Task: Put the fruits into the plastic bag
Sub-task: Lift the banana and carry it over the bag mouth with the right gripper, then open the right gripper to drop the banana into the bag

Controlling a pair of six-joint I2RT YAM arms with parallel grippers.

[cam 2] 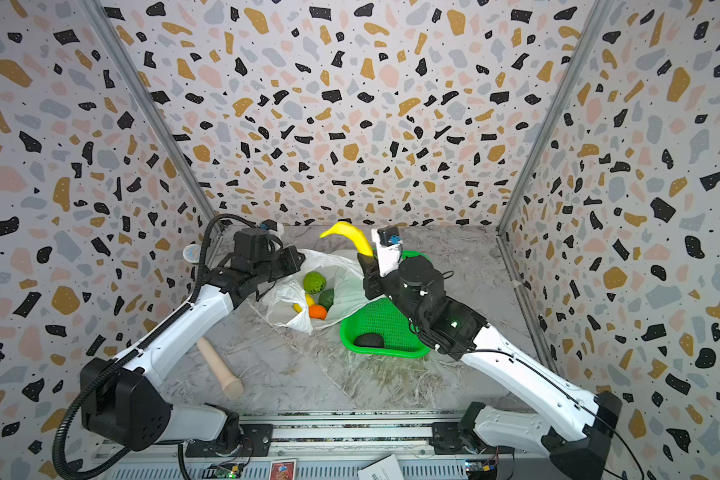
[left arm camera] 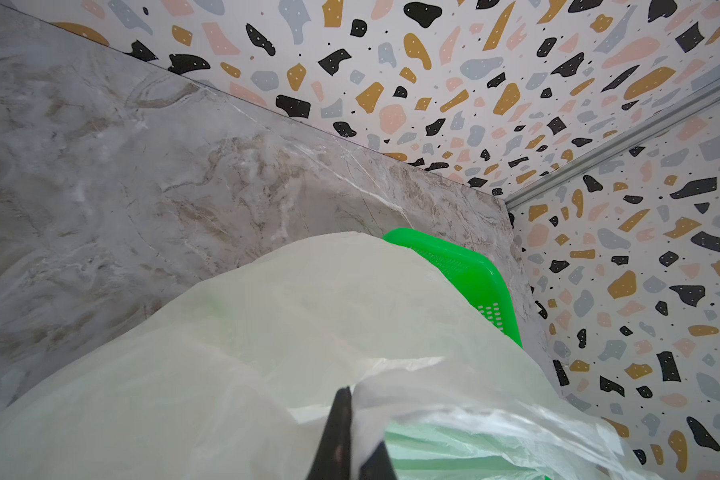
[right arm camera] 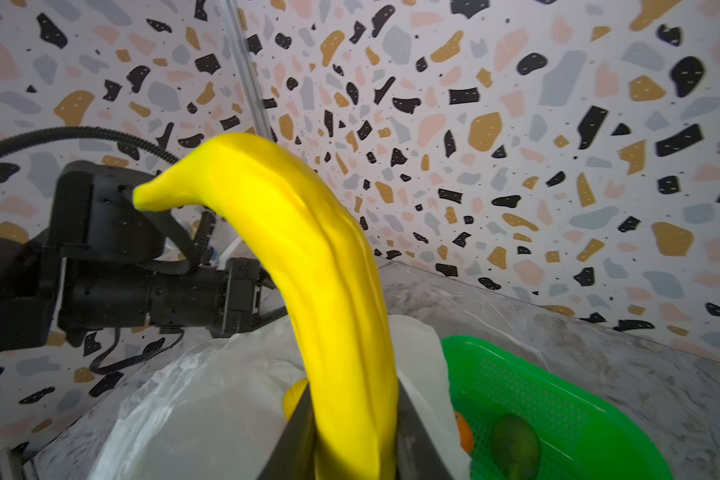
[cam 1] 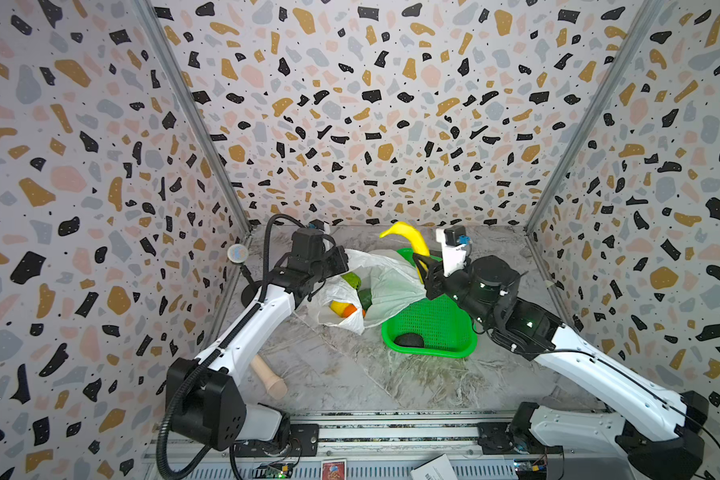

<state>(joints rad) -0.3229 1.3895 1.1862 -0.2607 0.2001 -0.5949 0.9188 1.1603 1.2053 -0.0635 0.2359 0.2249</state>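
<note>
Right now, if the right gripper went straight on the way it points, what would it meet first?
Likely the back wall. The right gripper, the banana between its fingers, points up and away over the plastic bag, with nothing else in line; depth is unclear.

Green basket (cam 1: 428, 354), beige peg (cam 1: 269, 376), microphone (cam 1: 238, 253)

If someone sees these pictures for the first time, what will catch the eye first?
The bright yellow banana, held up by the right gripper where the white bag meets the green basket, far middle of the table. Then the left gripper, shut on the bag's rim, with fruits showing inside, and one dark avocado in the basket.
</note>
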